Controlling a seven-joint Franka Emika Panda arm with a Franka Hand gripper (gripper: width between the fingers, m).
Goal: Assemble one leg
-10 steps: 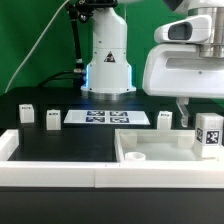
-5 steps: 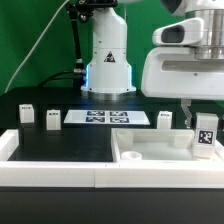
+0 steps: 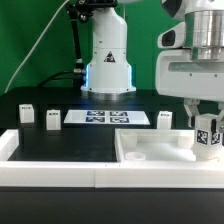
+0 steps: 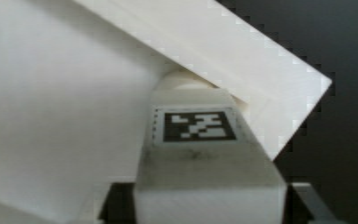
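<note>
Pincer point(image 3: 208, 128) clenched on leg point(image 3: 208, 133) — already standing in tray-like piece point(image 3: 160, 152) corner; next, finish the screwing turn and let go.

A small white plastic oblong leg point(image 3: 208, 133) stands upright at the exterior view's right edge of the black worktop, near the front. A black-and-white square tag on its face looks toward the camera. In the wrist view the same leg point(image 4: 201, 160) shows that tag near its far end, and a rounded white peg projects from that end.
</note>
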